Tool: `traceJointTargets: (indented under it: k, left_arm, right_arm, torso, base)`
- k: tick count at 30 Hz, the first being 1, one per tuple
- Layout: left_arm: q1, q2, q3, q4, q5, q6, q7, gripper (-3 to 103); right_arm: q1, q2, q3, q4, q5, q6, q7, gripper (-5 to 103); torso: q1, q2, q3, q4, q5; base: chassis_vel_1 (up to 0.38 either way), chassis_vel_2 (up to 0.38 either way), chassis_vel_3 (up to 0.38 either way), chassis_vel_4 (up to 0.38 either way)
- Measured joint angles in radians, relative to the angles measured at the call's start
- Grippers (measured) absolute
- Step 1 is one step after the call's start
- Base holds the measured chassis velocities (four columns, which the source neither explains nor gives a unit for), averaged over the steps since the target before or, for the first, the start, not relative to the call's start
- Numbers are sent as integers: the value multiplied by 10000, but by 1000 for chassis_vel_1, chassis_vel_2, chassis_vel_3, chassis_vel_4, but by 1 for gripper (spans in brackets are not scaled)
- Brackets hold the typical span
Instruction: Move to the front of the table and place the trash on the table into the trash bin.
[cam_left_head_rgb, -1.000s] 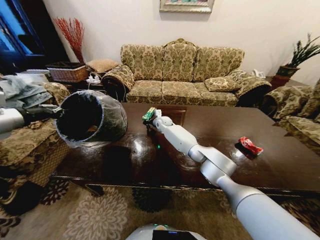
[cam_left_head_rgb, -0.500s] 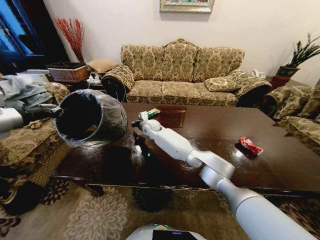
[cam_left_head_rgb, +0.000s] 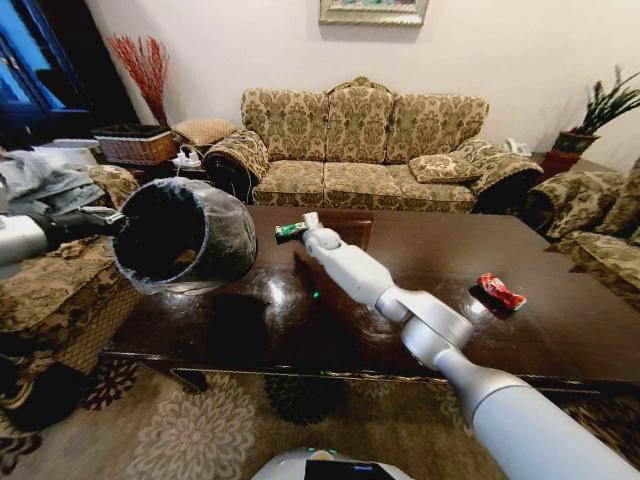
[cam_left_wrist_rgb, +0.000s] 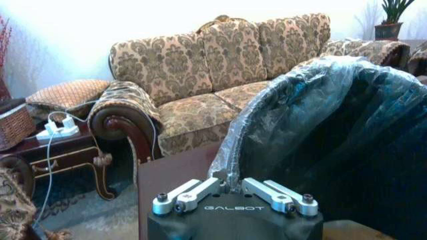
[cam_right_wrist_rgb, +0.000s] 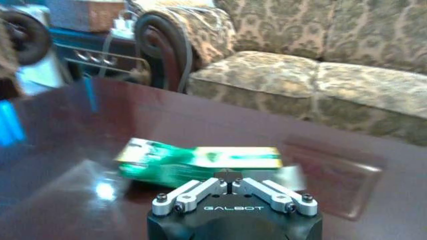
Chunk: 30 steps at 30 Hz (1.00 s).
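Observation:
My left gripper is shut on the rim of the black trash bin. It holds the bin tilted above the table's left end, mouth facing the near side. My right gripper is shut and empty; a green flat packet lies on the dark-brown table just right of the bin. A crumpled red wrapper lies on the table's right part.
A patterned sofa stands behind the table, with armchairs at the left and right. A wicker basket sits on a side table at the back left. A potted plant is at the back right.
My right gripper swung slightly toward the bin and back, and the green packet now lies flat on the table. The left arm and bin stayed still.

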Motion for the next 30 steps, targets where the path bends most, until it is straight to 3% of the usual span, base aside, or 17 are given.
traceJointTargets:
  k: [4, 8, 10, 13, 16, 18, 20, 21, 23, 27, 30]
  left_arm:
    - [-24, -14, 2, -24, 6, 6, -1, 0]
    - [-62, 12, 56, -20, 9, 7, -15, 0]
    - [-90, 59, 93, -15, 9, 6, -31, 0]
    - [-92, 72, 91, -22, 7, 8, -58, 0]
    - [-68, 69, 46, -48, -5, 19, -52, 0]
    - [-49, 58, 5, -51, -11, 20, -43, 0]
    - [-32, 54, -23, -45, -17, 21, -12, 0]
    - [-37, 55, -23, -47, -20, 21, -5, 0]
    - [-63, 55, -17, -39, -20, 21, -12, 0]
    - [-67, 13, 6, -52, -17, 22, -26, 0]
    - [-63, -15, 7, -63, -7, 14, -23, 0]
  right_arm:
    - [142, 0, 403, -544, -649, -32, -321, 0]
    - [33, 0, 92, 156, -288, -199, -390, 0]
    - [-28, 28, -96, 560, 45, -312, -556, 0]
    - [150, 18, 432, -374, -578, -30, -702, 0]
    - [375, 7, 1040, -1225, -1246, 47, -815, -3]
    - [423, 0, 1199, -1452, -1448, 15, -709, 1]
    - [282, -3, 771, -1006, -1057, -99, -730, 10]
    - [215, 15, 523, -689, -838, -194, -820, 4]
    - [206, 19, 553, -756, -906, -153, -868, 8]
    - [441, 9, 1173, -1511, -1296, 238, -1265, 25]
    - [550, 15, 1606, -1898, -1519, 444, -1549, 30]
  torso:
    - [1, 0, 1, -1, -1]
    - [1, 0, 1, -2, -3]
    - [0, 0, 0, 14, -2]
    - [-1, 0, 0, 17, -5]
    - [0, 0, 0, -6, -8]
    - [0, 0, 0, -12, -6]
    - [2, 0, 2, -17, -2]
    - [2, -1, 3, -1, 2]
    - [1, 0, 2, 11, 2]
    - [0, 0, 1, 12, -9]
    - [0, 0, 0, 6, 0]
  base:
    - [0, 0, 0, 0]
    - [0, 0, 0, 0]
    - [0, 0, 0, 0]
    - [0, 0, 0, 0]
    - [0, 0, 0, 0]
    - [0, 0, 0, 0]
    - [0, 0, 0, 0]
    - [0, 0, 0, 0]
    - [0, 0, 0, 0]
    - [0, 0, 0, 0]
    - [0, 0, 0, 0]
